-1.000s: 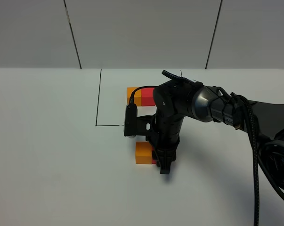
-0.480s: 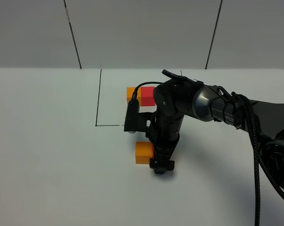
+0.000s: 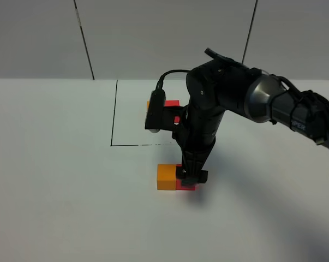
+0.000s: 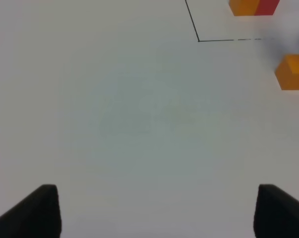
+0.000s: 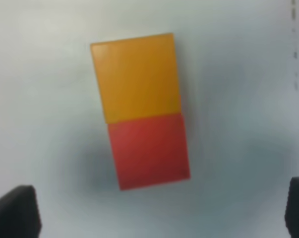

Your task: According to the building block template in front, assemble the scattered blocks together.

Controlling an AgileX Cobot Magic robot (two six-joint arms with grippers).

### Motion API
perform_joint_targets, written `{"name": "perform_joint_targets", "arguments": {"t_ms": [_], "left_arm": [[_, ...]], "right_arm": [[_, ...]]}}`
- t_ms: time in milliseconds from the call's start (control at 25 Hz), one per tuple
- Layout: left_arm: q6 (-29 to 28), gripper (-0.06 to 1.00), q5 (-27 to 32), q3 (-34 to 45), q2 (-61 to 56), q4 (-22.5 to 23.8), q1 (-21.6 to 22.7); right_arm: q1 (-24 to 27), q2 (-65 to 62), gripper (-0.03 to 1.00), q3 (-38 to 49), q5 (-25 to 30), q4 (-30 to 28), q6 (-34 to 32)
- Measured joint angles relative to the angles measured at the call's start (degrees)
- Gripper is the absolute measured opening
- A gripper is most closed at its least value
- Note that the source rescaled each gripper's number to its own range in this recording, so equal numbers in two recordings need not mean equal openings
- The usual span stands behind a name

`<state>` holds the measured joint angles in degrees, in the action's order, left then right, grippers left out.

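The scattered blocks lie side by side and touching on the white table: an orange cube [image 3: 165, 177] [image 5: 136, 77] and a red cube [image 3: 184, 186] [image 5: 149, 150]. My right gripper [image 3: 190, 177] [image 5: 156, 213] hangs just above the red cube, open, its fingertips wide of the pair and holding nothing. The building block template [image 3: 171, 103] [image 4: 253, 6], an orange-red bar, sits farther back inside the drawn black corner, partly hidden by my right arm. My left gripper [image 4: 159, 213] is open over bare table and does not show in the exterior view.
A thin black line [image 3: 114, 114] marks a corner on the table around the template. White wall panels stand behind the table. The right arm's black cable runs off to the right edge.
My right gripper has opened and lifted off the red cube, which now lies against the orange one. The right arm rose and swung upright. The left gripper has not moved.
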<state>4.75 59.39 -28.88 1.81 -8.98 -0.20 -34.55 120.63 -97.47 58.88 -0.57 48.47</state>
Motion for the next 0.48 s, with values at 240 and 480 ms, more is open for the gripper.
{"name": "perform_joint_targets", "arguments": {"t_ms": [240, 480], "left_arm": [[0.0, 0.66, 0.0, 0.0, 0.0, 0.0, 0.0], [0.0, 0.66, 0.0, 0.0, 0.0, 0.0, 0.0]], "right_arm": [[1.66, -7.43, 0.99, 0.0, 3.56, 1.71, -6.92], [10.88, -12.96, 0.99, 2.2, 5.64, 2.94, -16.8]]}}
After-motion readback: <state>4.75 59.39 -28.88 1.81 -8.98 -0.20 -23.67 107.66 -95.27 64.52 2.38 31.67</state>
